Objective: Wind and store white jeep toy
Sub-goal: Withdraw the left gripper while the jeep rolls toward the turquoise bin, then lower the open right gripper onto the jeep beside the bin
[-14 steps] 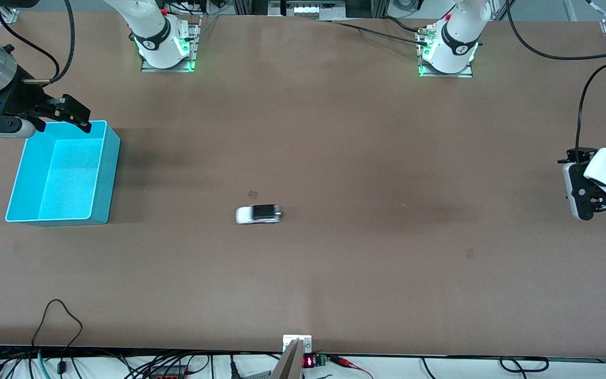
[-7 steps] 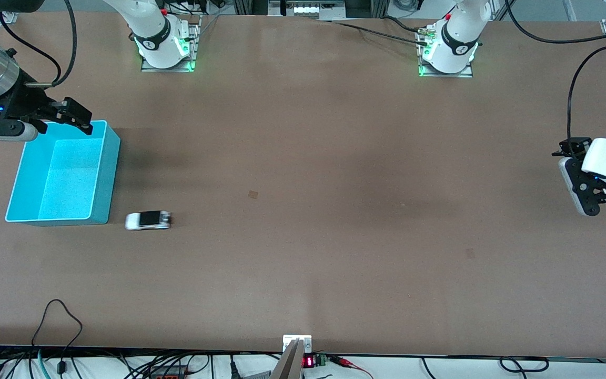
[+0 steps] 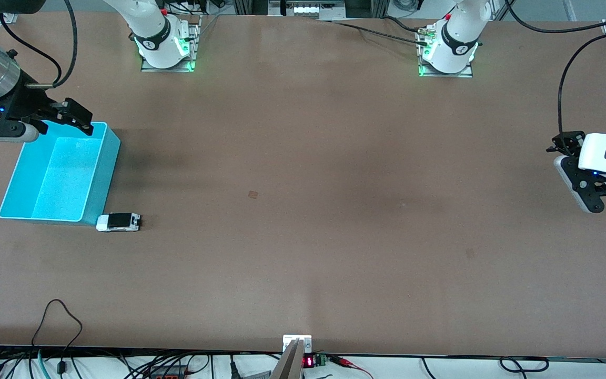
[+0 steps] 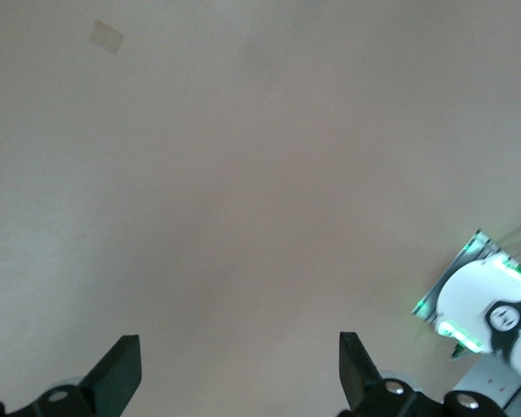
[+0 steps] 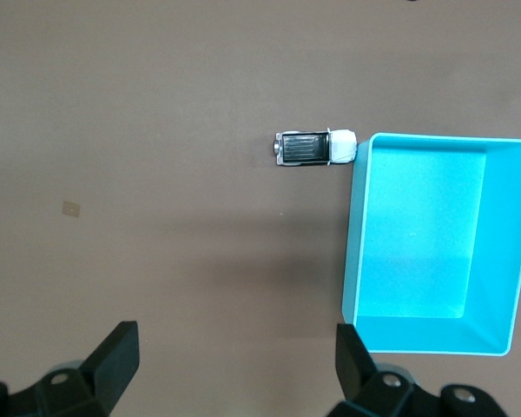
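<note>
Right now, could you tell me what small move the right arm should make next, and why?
Probably bring the right tool, open above the turquoise bin, over and down to the white jeep toy. The jeep sits on the table against the bin's corner nearer the front camera, not inside, and the left tool is at the left arm's end.

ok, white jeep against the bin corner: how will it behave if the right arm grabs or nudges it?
The white jeep toy sits on wheels, so a nudge along its length probably rolls it. It looks small and rigid, likely light. Its shiny trim may slip in the jaws. Its nose touches the turquoise bin, which may block rolling that way.
</note>
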`<state>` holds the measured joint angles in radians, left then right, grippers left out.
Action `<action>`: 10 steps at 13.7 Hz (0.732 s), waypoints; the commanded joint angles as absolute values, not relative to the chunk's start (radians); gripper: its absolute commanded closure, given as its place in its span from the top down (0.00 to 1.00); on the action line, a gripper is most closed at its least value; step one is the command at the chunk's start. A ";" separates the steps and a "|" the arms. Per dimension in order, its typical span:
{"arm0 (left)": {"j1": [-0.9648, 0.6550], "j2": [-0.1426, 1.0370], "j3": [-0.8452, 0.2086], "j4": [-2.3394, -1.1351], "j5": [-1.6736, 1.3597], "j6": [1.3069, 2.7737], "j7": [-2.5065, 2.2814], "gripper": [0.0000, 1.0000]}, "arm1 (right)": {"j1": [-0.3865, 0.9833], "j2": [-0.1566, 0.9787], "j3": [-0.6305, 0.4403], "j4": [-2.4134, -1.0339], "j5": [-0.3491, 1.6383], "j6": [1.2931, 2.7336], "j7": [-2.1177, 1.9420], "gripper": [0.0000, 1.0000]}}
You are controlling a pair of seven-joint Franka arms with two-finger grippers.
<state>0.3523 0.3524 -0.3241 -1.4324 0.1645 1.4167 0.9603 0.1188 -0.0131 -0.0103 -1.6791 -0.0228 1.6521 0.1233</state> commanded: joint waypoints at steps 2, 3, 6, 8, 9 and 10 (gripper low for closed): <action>0.338 0.316 -0.374 -1.393 0.147 1.355 0.684 1.00 | 0.107 0.044 -0.014 -1.669 -0.025 1.654 0.121 1.00; 0.301 0.307 -0.362 -1.396 0.147 1.355 0.628 1.00 | 0.104 0.057 -0.014 -1.666 -0.025 1.657 0.109 1.00; 0.209 0.262 -0.269 -1.411 0.118 1.385 0.455 1.00 | 0.089 0.115 -0.015 -1.666 -0.025 1.664 -0.051 1.00; 0.157 0.198 -0.188 -1.494 0.039 1.481 0.280 1.00 | 0.066 0.156 -0.015 -1.667 -0.026 1.684 -0.211 1.00; 0.137 0.152 -0.142 -1.562 -0.007 1.558 0.205 1.00 | 0.051 0.184 -0.015 -1.667 -0.029 1.710 -0.316 1.00; 0.112 0.105 -0.099 -1.634 -0.030 1.628 0.163 1.00 | 0.031 0.210 -0.015 -1.666 -0.031 1.744 -0.430 1.00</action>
<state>0.1581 0.2281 -0.1904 -1.4657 0.0305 1.5072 0.2560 0.0683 0.1640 -0.0197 -1.6811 -0.0252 1.7055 -0.2554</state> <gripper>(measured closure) 0.000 0.000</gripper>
